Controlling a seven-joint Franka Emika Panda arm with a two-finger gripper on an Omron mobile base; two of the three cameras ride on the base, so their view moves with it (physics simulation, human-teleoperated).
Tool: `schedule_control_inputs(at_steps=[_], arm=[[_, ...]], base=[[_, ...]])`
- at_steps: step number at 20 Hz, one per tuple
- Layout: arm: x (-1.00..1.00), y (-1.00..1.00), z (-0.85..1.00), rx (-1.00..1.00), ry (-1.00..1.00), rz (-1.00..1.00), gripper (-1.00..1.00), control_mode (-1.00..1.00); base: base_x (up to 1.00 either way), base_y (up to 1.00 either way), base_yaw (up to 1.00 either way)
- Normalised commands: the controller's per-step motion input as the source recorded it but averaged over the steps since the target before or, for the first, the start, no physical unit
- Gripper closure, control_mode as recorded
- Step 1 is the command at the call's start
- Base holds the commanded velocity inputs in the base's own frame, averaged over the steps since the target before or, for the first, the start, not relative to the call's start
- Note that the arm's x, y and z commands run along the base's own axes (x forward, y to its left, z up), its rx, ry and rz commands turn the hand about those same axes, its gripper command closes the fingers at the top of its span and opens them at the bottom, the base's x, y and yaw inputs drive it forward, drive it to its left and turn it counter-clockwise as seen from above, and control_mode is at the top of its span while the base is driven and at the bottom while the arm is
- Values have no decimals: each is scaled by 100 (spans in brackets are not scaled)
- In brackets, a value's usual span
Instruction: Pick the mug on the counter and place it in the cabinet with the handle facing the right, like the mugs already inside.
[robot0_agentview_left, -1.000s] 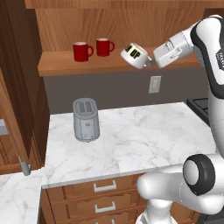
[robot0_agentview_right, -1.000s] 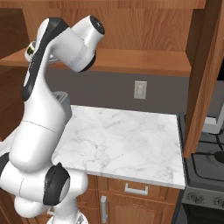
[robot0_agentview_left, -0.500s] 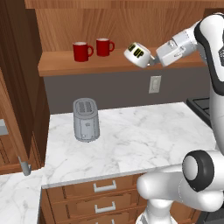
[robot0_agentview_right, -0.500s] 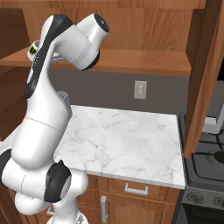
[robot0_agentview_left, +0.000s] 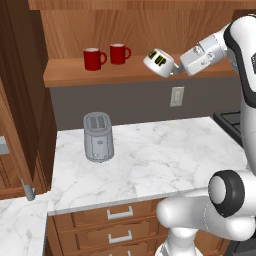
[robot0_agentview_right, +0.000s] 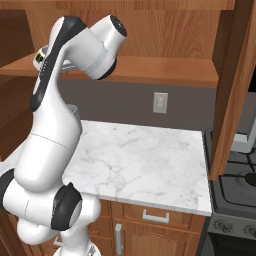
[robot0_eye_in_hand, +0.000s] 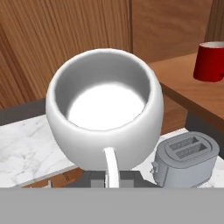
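The white mug (robot0_agentview_left: 159, 61) with its black-and-yellow patch hangs tilted in the air at shelf height, mouth turned up and to the right. My gripper (robot0_agentview_left: 175, 69) is shut on it from the right. It floats just in front of the cabinet shelf (robot0_agentview_left: 70, 76), to the right of the two red mugs (robot0_agentview_left: 92, 58). In the hand view the mug (robot0_eye_in_hand: 105, 105) looms large, its open mouth facing the camera. Its white handle (robot0_eye_in_hand: 111, 168) runs down to my gripper (robot0_eye_in_hand: 109, 177). A sliver of the mug's patch (robot0_agentview_right: 40, 56) peeks out behind the arm.
A grey toaster (robot0_agentview_left: 98, 136) stands on the marble counter (robot0_agentview_left: 160, 155) below the shelf. A wall outlet (robot0_agentview_left: 176, 96) sits under the shelf. The dark cabinet door (robot0_agentview_right: 232, 90) hangs open at the right, above a stove (robot0_agentview_right: 235, 190). Drawers with silver handles (robot0_agentview_left: 120, 213) are below.
The mug has drifted slightly to the right in front of the shelf, still held. The arm's elbow has swung right with it.
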Motion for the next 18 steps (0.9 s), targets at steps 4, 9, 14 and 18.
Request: schedule_control_inputs(at_steps=[4, 9, 14, 18], arm=[[0, 0, 0, 0, 0, 0, 100, -100], [0, 0, -7, 0, -3, 0, 100, -100], [-4, 0, -7, 0, -8, 0, 100, -100], [-18, 0, 0, 0, -13, 0, 100, -100]], base=[[0, 0, 0], [0, 0, 0], [0, 0, 0], [0, 0, 0]])
